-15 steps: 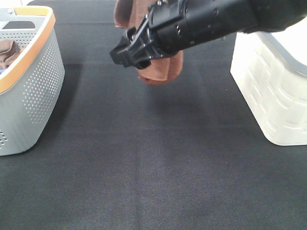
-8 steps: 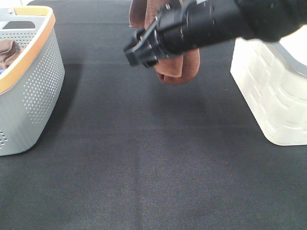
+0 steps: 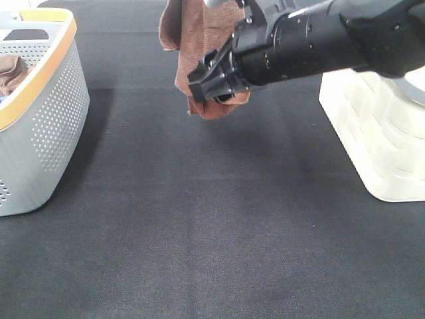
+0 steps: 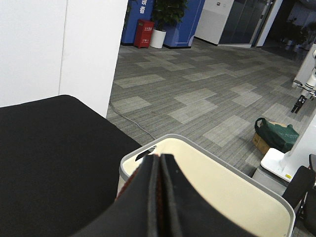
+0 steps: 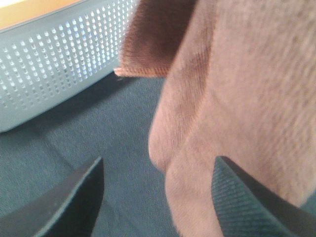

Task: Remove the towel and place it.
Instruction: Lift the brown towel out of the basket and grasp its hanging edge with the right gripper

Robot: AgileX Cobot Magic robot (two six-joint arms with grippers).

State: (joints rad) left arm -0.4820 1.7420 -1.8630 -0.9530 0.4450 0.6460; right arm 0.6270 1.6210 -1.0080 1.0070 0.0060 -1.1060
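Note:
A brown towel [image 3: 199, 40] hangs above the far middle of the black table. It hangs from above the exterior view's top edge. My left gripper [image 4: 159, 163] is out of the exterior view; in its wrist view the fingers are pressed together on a red-brown sliver of the towel [image 4: 157, 197]. My right gripper [image 3: 206, 81] reaches in from the right, just in front of the towel's lower part. In the right wrist view the right gripper [image 5: 163, 207] is open, and the towel [image 5: 237, 98] covers only the right part of the space ahead between its fingers.
A grey perforated basket with an orange rim [image 3: 53, 100] stands at the left and holds a brown cloth [image 3: 10, 70]; it also shows in the right wrist view [image 5: 59, 54]. A white basket [image 3: 378, 133] stands at the right, seen below the left gripper [image 4: 222, 187].
My right arm has drawn back to the right and its gripper sits a little lower. The hanging towel swung right, then back to the left.

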